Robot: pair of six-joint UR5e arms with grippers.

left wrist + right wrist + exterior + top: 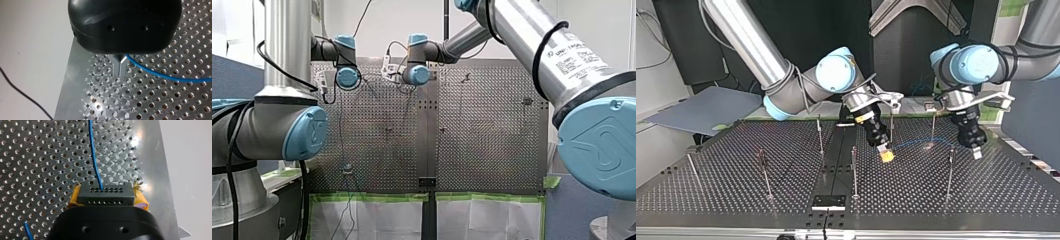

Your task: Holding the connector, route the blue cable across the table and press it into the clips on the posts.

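In the right wrist view my right gripper (106, 198) is shut with its yellow pads (75, 195) on a black connector (105, 191). The blue cable (93, 157) leaves the connector and runs ahead over the perforated plate. In the top view that gripper (885, 153) hangs low near the table's middle. The cable (916, 142) arcs from it toward my left gripper (977, 152) at the view's right. In the left wrist view my left gripper (120, 68) has its metal fingers together, and the cable (160, 75) comes out at their root.
Several thin posts stand on the plate, among them one (854, 172) beside my right gripper, one (950, 172) close to my left gripper and one (765, 175) at the top view's left. A black block (828, 201) sits at the near edge. A dark wire (22, 93) lies off the plate.
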